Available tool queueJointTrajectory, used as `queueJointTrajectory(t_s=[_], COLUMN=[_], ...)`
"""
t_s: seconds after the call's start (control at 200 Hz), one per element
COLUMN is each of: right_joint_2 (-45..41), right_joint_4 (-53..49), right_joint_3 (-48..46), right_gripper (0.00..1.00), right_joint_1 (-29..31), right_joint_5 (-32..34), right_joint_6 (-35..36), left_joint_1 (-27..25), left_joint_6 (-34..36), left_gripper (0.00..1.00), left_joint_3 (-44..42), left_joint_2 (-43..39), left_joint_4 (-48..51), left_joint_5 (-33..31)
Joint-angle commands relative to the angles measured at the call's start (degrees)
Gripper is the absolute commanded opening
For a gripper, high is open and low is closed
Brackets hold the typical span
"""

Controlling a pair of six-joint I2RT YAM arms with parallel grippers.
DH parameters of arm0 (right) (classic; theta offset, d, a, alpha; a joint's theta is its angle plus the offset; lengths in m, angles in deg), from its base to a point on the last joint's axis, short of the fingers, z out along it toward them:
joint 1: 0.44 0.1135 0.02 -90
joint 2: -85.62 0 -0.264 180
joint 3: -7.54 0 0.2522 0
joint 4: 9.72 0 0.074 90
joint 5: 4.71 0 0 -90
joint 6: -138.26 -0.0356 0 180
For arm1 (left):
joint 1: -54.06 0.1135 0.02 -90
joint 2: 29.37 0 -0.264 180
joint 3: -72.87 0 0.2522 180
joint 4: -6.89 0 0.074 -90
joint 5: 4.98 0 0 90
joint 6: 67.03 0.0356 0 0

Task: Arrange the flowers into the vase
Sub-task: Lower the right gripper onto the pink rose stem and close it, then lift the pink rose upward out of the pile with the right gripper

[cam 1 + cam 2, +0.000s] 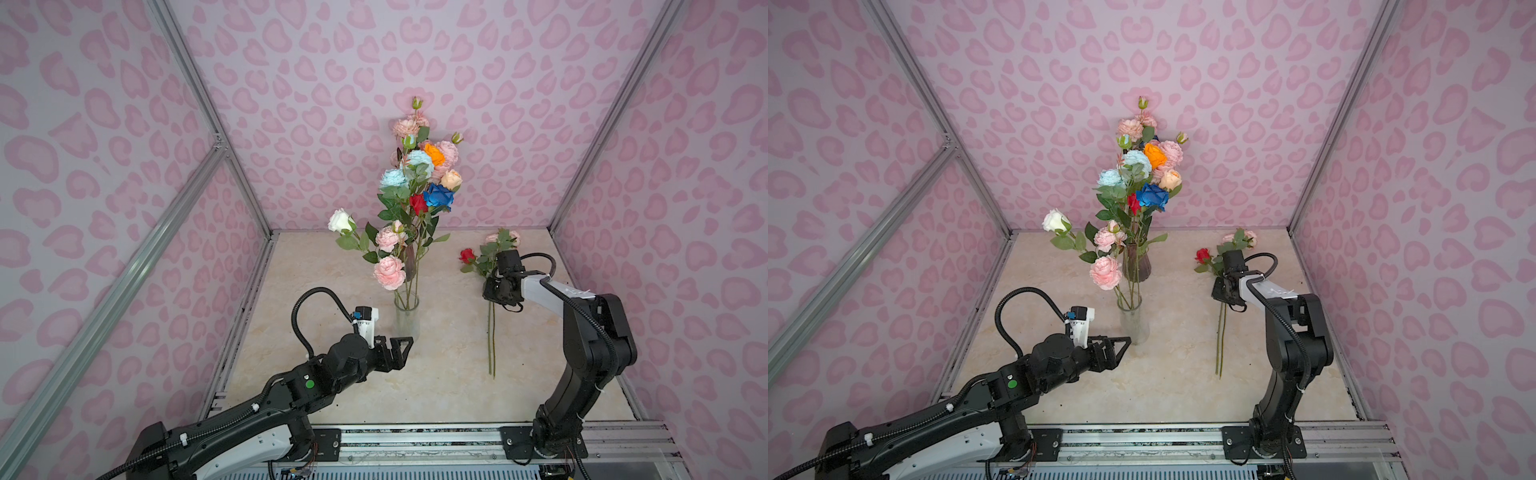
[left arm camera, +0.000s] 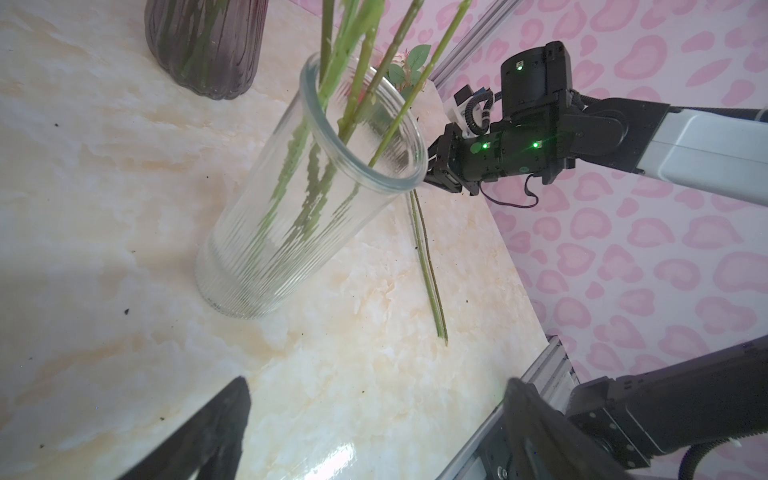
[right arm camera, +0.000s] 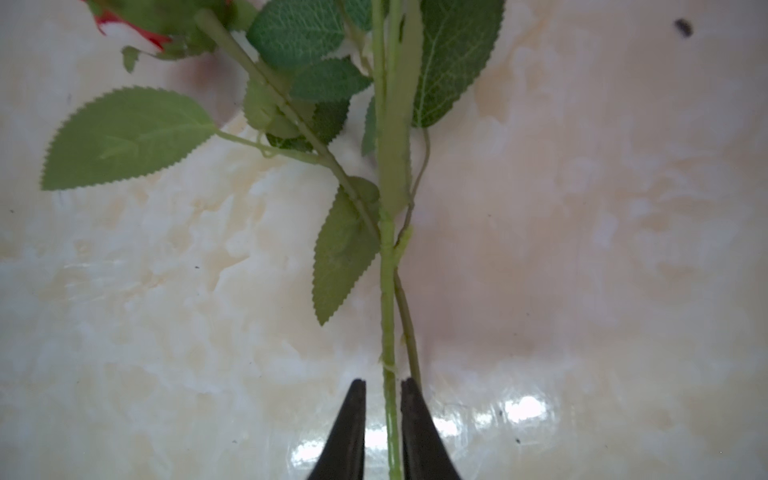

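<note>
Gaping beside the clear vase (image 1: 407, 322) of pink and white flowers (image 1: 389, 272), the left end effector (image 1: 405, 352) sat nearest. By the desk's (image 1: 436, 386) right edge, the right end effector (image 3: 383, 384) straddled one lying stem (image 3: 387, 316), unclenched. Most flowers filled the dark vase (image 1: 1136, 266) behind.

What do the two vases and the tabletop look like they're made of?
Clear vase: likely glass, transparent and ribbed; stems show through, distorted.
Dark vase: purple-tinted fluted glass or plastic; stems dimly visible inside.
Tabletop: glossy cream marble look, light reflections; stone or laminate, unclear.
</note>
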Motion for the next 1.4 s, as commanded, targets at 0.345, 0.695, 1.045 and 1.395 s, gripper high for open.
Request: queueJointTrajectory(t_s=[0.345, 0.695, 1.045, 1.395], right_joint_2=[-0.6, -18.0, -44.4, -64.0], right_joint_4=[4.2, 9.2, 21.1, 33.2], right_joint_3=[-1.7, -6.6, -18.4, -23.6], right_gripper=[0.00, 0.00, 0.00, 0.00], right_joint_1=[0.1, 3.0, 11.1, 30.3], right_joint_5=[-2.4, 2.3, 6.2, 11.6], right_joint_6=[-0.3, -0.7, -1.1, 7.4], left_joint_1=[0.0, 0.0, -0.4, -1.2], left_joint_6=[0.0, 2.7, 11.4, 22.7], left_gripper=[0.96, 0.96, 0.92, 0.86], left_joint_3=[1.2, 2.9, 6.9, 11.9], left_joint_2=[0.6, -0.2, -3.8, -9.5], left_joint_4=[-1.5, -1.0, 1.9, 1.0], left_joint_5=[0.5, 1.3, 5.4, 8.9])
